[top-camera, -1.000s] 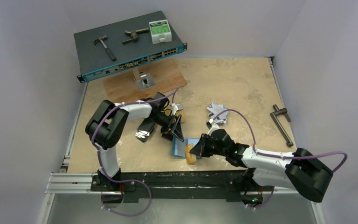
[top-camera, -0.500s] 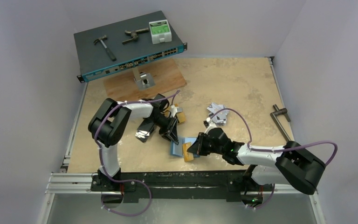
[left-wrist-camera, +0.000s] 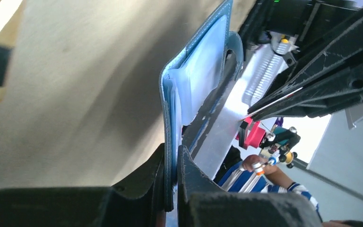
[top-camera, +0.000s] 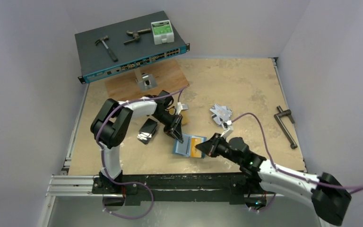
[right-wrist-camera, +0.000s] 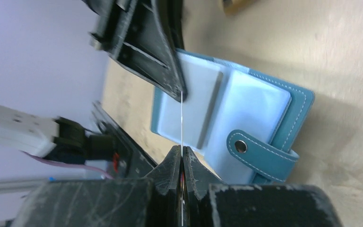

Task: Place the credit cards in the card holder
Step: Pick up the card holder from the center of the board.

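Over beige tabletop, left hand clamps card holder; right hand pinches card, gold only from above.

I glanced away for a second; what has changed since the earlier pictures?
The left gripper closed on the edge of the card holder's cover. The right gripper, shut on the gold-orange card, kept it at the holder while its arm stretched rightward. The black card stack and the silver-grey cards stayed put.
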